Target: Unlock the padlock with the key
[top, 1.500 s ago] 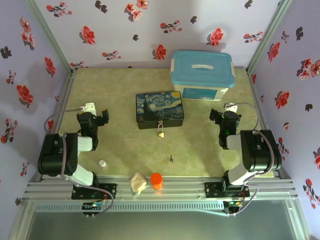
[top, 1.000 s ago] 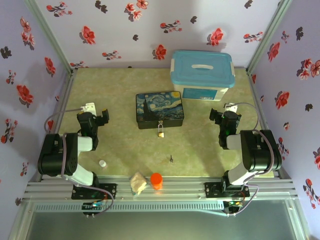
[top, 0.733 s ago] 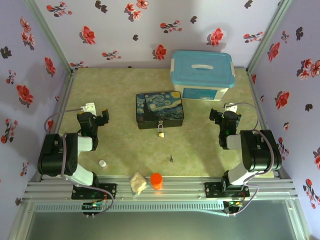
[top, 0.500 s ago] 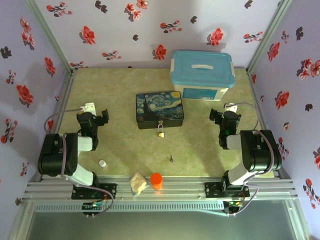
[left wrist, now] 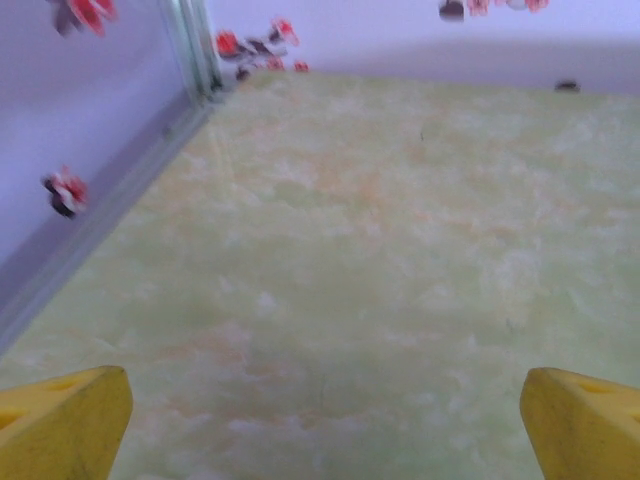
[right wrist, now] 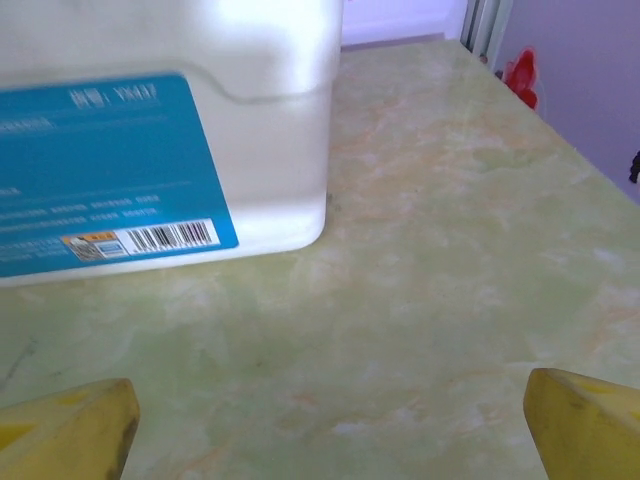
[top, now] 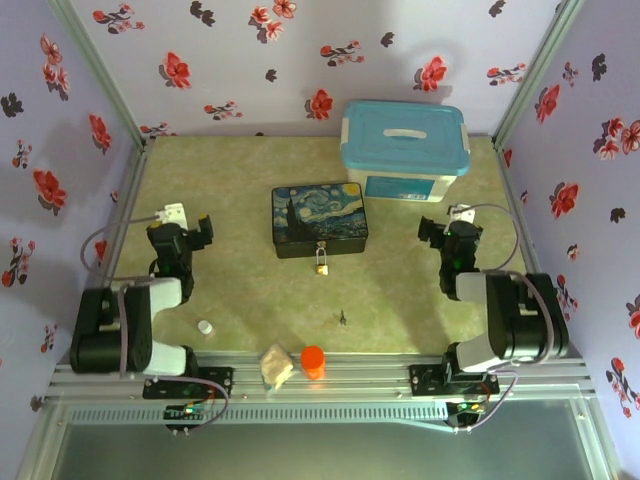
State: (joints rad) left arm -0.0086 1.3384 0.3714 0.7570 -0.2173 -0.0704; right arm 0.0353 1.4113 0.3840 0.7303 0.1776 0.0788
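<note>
Top: left gripper and right gripper both spread, empty, padlock between them at the tin's front edge, key flat on the table nearer the bases; left wrist: fingers wide over bare table; right wrist: likewise wide, bin ahead-left; risk: thin flat key skids out of a pinch.

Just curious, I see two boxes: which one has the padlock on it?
The dark painted tin in the middle: the padlock sits at its front edge. The blue-lidded bin, farther back, has none.
</note>
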